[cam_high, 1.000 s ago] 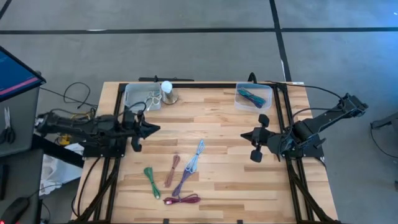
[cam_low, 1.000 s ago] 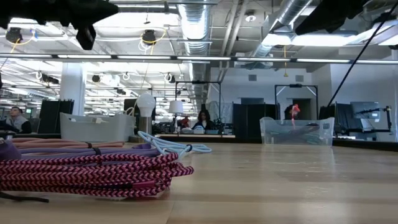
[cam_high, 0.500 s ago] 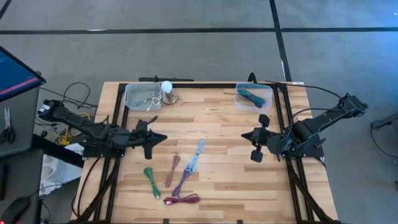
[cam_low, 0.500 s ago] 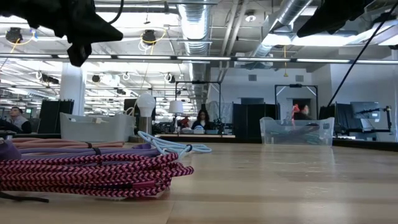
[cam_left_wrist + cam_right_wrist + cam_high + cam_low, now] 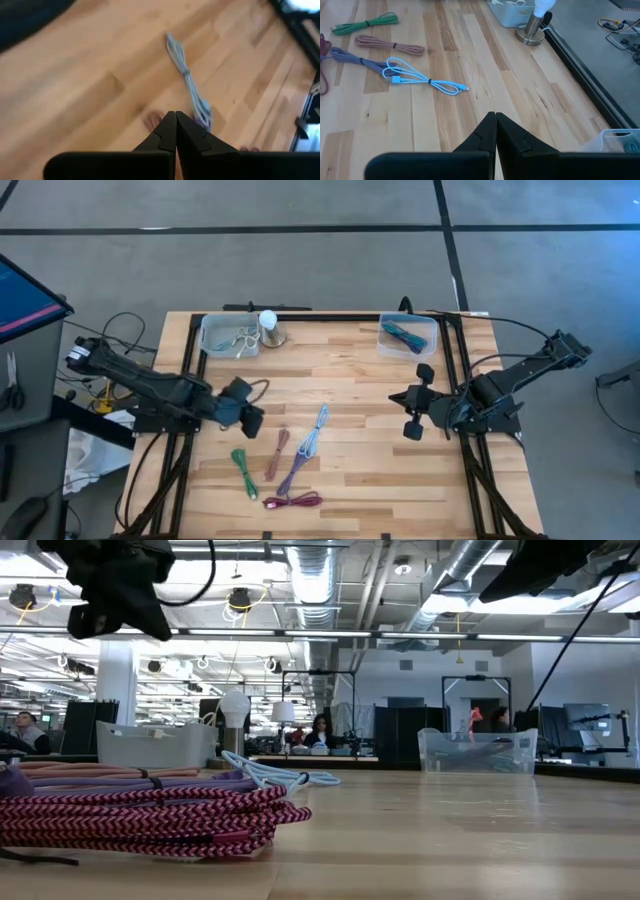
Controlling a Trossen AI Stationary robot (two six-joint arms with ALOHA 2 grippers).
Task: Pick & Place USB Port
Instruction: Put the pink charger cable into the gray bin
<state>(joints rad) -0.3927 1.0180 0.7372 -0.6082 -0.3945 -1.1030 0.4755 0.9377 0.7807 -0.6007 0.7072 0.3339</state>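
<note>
Five bundled cables lie on the wooden counter (image 5: pixel 360 440) as the left hand (image 5: pixel 250 420), fingers pressed together and holding nothing, hangs just above the brownish-pink cable (image 5: pixel 277 453) and the light blue cable (image 5: pixel 313 434). The step in hand looks like the approach; the next move would call for opening and descending onto one bundle. Since half a second ago the left hand has tipped downward and edged closer. The right hand (image 5: pixel 412 412), fingers likewise together, waits near the counter's right edge.
</note>
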